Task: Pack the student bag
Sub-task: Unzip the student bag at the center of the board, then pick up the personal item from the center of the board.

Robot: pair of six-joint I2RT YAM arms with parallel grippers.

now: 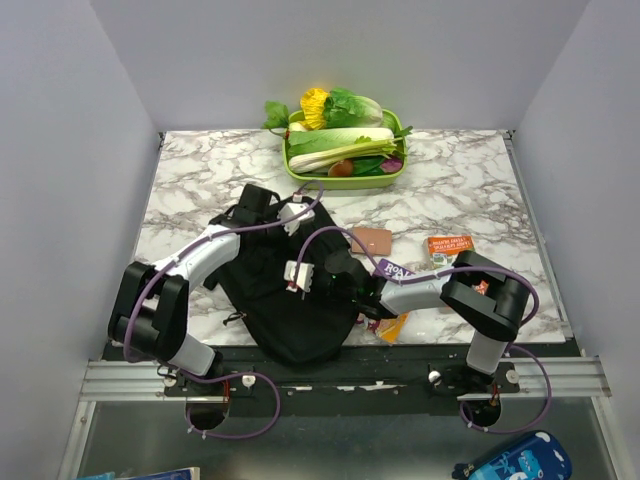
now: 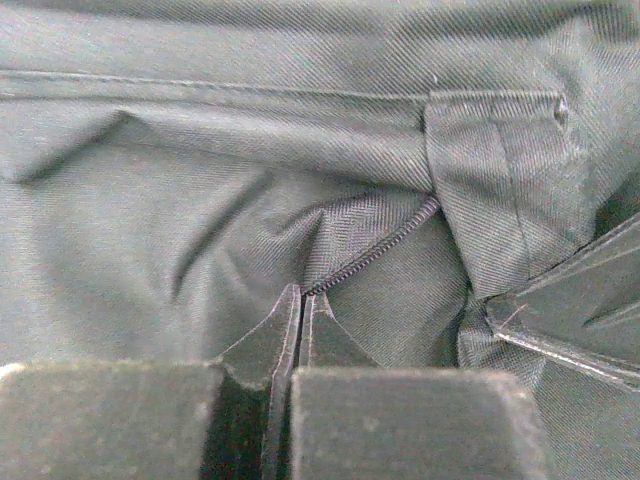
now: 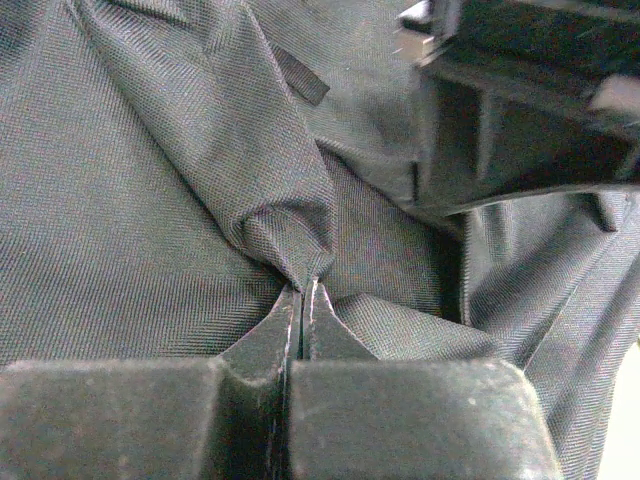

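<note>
The student bag (image 1: 285,305), a large black fabric backpack, lies at the near middle of the table between both arms. My left gripper (image 1: 288,222) is at the bag's far upper part. In the left wrist view the left gripper (image 2: 302,296) is shut, its tips pinching the bag's fabric (image 2: 180,200) where a zip line (image 2: 375,252) ends. My right gripper (image 1: 298,280) reaches in from the right over the bag's middle. In the right wrist view the right gripper (image 3: 302,288) is shut on a raised fold of bag fabric (image 3: 285,215).
A green tray (image 1: 398,168) of vegetables stands at the back. A brown flat item (image 1: 372,240), an orange packet (image 1: 448,246), a purple book (image 1: 394,268) and a yellow item (image 1: 394,326) lie right of the bag. Part of the left arm (image 3: 530,110) is close by in the right wrist view.
</note>
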